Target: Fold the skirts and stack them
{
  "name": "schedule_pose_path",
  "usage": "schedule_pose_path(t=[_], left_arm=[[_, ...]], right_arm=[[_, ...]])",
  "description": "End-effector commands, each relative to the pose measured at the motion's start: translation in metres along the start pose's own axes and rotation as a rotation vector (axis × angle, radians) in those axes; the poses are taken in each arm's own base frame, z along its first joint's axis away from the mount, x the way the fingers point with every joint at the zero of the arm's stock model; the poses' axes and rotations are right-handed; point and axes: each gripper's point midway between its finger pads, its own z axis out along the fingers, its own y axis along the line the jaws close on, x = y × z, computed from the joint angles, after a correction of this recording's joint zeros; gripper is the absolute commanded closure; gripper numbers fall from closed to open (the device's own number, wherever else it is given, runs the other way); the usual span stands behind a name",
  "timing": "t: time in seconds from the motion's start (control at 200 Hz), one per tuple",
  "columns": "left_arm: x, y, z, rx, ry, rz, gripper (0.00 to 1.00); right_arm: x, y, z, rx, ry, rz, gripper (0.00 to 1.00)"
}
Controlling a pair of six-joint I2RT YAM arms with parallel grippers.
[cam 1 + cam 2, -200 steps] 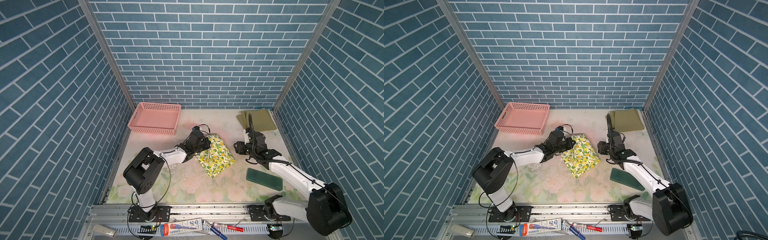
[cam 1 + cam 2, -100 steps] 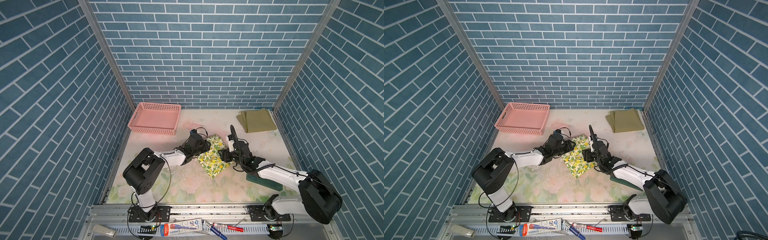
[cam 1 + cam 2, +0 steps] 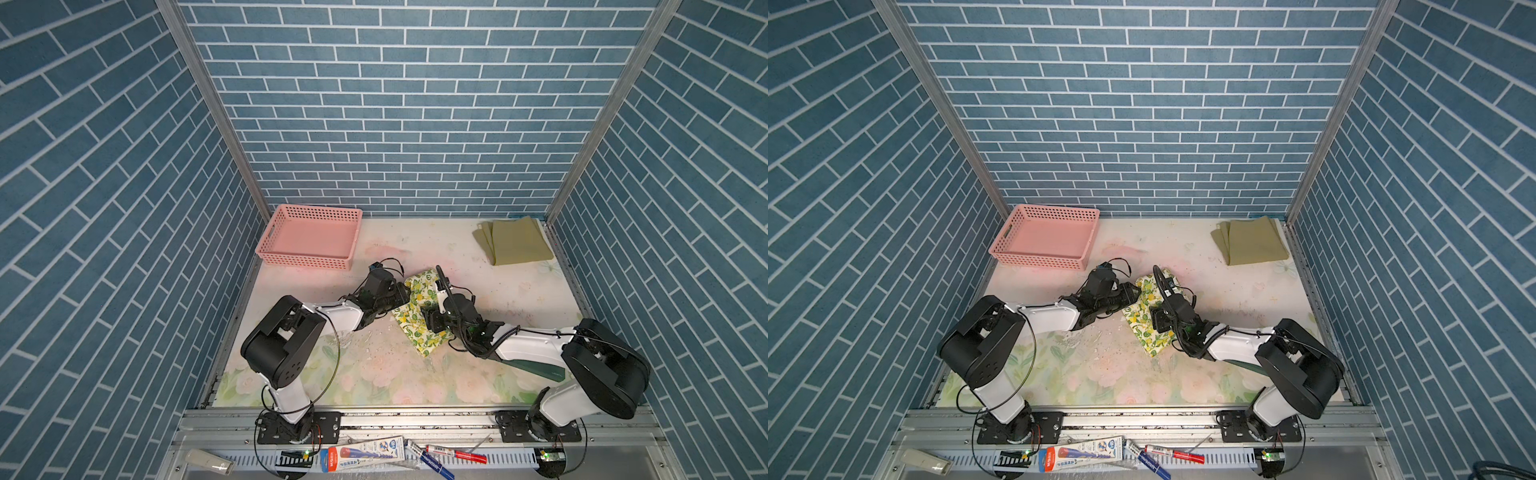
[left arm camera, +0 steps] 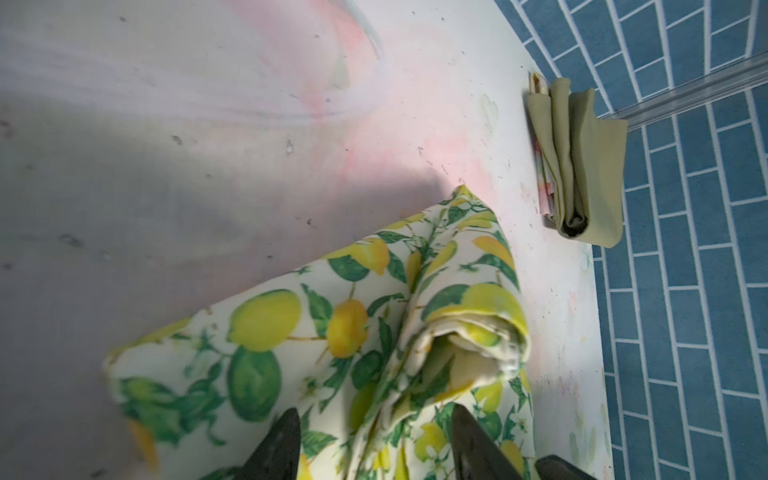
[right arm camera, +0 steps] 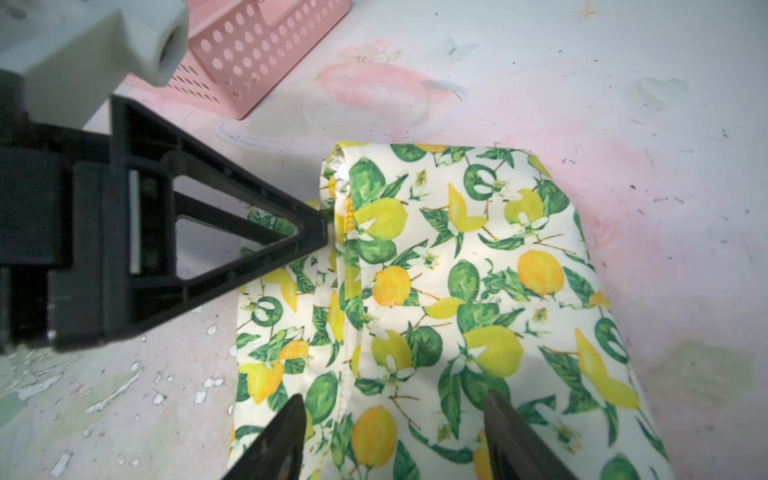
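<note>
The right arm hides most of the dark green block, the olive skirt covers all but a sliver of the floral skirt, and the lemon skirt blurs at one corner.

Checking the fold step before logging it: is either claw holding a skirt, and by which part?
Nothing is held. The left claw and right claw both stand open over the lemon skirt, with no cloth pinched between them.
</note>
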Motion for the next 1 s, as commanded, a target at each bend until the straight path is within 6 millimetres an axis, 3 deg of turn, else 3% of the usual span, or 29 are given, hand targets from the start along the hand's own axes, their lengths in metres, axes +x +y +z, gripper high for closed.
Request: schedule_pose_path(t=[0.0,0.185,0.44,0.75,0.995], left_arm=[[-0.007,-0.003,-0.012,0.029,0.014,0.026,0.42],[-0.004,0.002,-0.018,0.01,0.082,0.101,0.42],[0.016,0.022,-0.003,-0.023,0.192,0.146,0.45],[0.026,0.048,0.018,-0.064,0.238,0.141,0.51],[0.023,0.048,0.028,-0.064,0.241,0.143,0.54]], right_arm=[[-0.003,-0.008,-0.011,0.035,-0.021,-0.063,0.33],[0.005,-0.002,-0.027,-0.016,0.038,-0.197,0.34],[0.011,0.011,-0.034,-0.094,0.041,-0.361,0.37],[0.043,0.034,-0.024,-0.144,0.106,-0.544,0.39],[0.055,0.031,-0.006,-0.067,0.146,-0.647,0.41]])
